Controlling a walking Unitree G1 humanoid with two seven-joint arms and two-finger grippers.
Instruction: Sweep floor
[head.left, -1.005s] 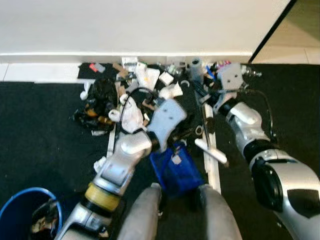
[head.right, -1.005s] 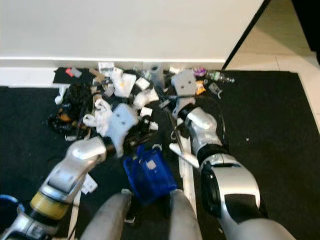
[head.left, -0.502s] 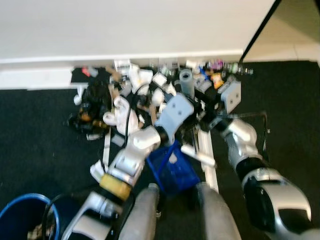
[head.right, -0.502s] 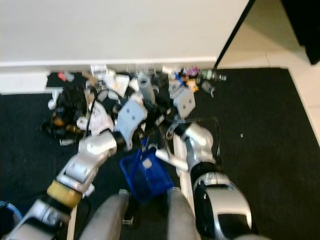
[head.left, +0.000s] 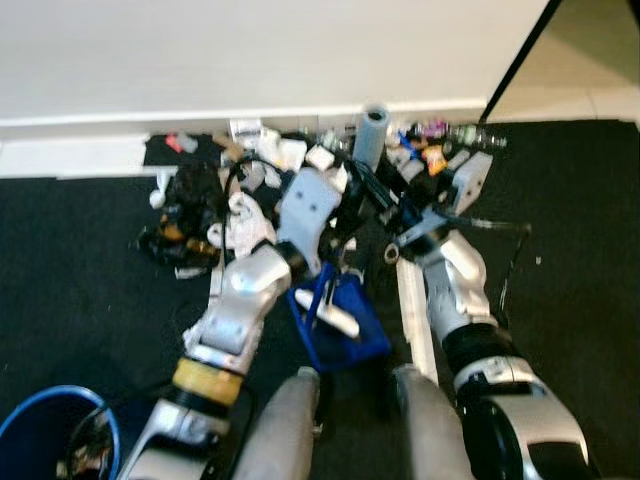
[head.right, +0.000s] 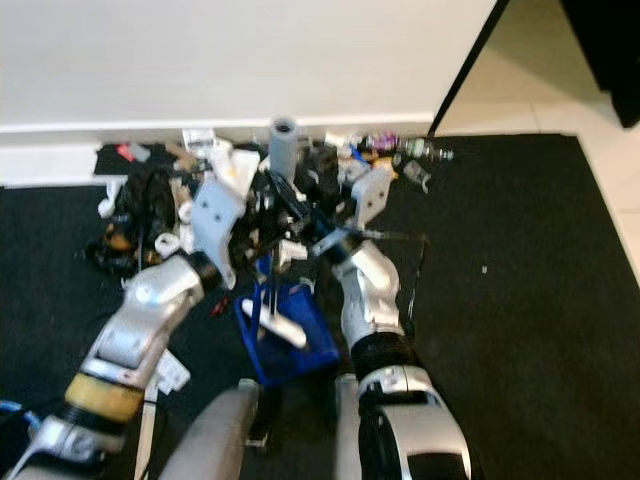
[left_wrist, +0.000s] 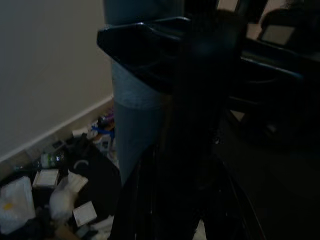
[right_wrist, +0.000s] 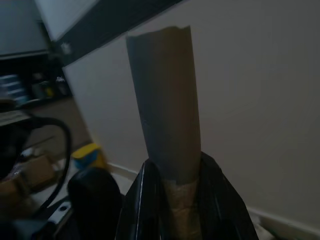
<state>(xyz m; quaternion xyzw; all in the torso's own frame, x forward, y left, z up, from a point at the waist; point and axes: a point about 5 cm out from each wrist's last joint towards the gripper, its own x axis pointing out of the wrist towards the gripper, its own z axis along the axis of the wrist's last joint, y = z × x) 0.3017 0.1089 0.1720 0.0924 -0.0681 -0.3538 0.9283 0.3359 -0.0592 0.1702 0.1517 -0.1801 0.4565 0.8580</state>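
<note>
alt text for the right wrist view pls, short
Looking along the right gripper, its two black fingers are shut on a grey cardboard tube that stands up before a pale wall. The picture is dim; a black cable loops at one side, near a yellow item on the floor.

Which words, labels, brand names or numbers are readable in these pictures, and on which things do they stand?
None can be read.
Litter pile along the wall: some white packets and coloured wrappers may carry print, but it is too small and blurred to read.
Grey tube held in the right pincer: plain, no text.
Blue dustpan: no label to make out.
Blue bucket: no label to make out.
</note>
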